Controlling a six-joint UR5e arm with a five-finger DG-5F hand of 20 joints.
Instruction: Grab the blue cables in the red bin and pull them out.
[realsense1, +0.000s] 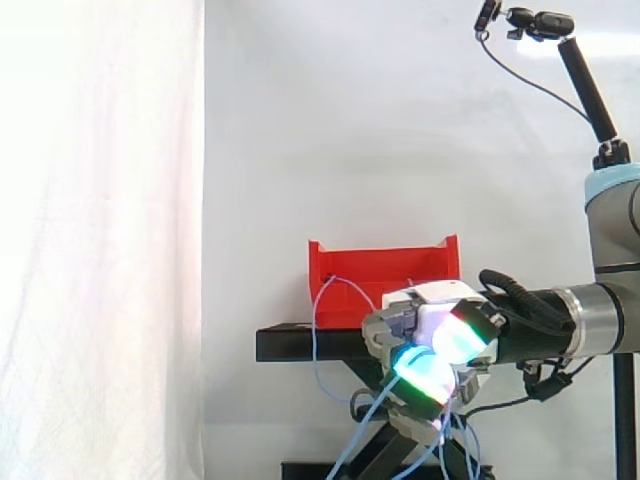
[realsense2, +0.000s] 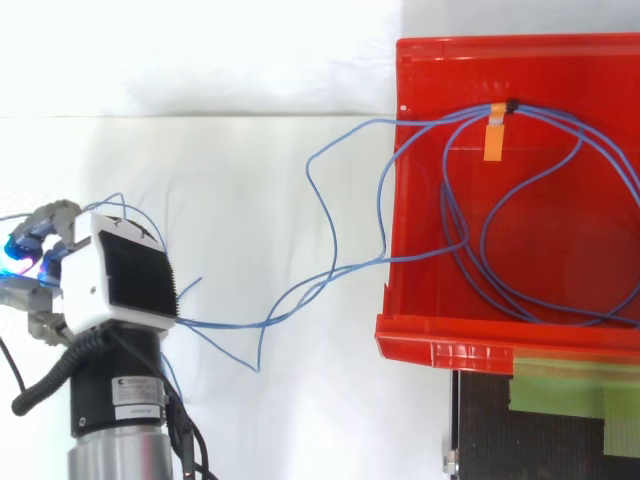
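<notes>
Nearest to me, side view: the hand (realsense1: 432, 300) sits in front of and below the red bin (realsense1: 385, 270), at the end of the arm (realsense1: 605, 318), which reaches in from the right. Fingers are curled, and the fingertips (realsense1: 425, 372) glow green and white, with a trace of magenta lower down. The blue cables (realsense1: 316, 340) pass through the curled fingers, so the hand is clamped on them. Loose strands hang below it, in front of the legs of the black stand (realsense1: 300, 345).

Top view: the hand (realsense2: 120, 275) is at the left edge, well apart from the bin. Its fingertips (realsense2: 25, 245) glow blue and are bent inward, with thin strands looping around them.

From the hand, the blue cables (realsense2: 450, 116) trail right in slack curves across the white surface. They rise over the left wall of the red bin (realsense2: 440, 345).

- Part of the cable length is out of the bin; the rest lies inside as wide overlapping loops.
- The strands are gathered at one spot near the far wall, where an orange tag (realsense2: 493, 137) is attached.

The bin rests on the black stand (realsense2: 530, 430). A strip of green tape (realsense2: 570, 385) lies on the stand just beside the bin's near wall.

Farther back, side view: white curtain (realsense1: 100, 250). A small camera (realsense1: 540, 22) sits on a black mount above the arm.
</notes>
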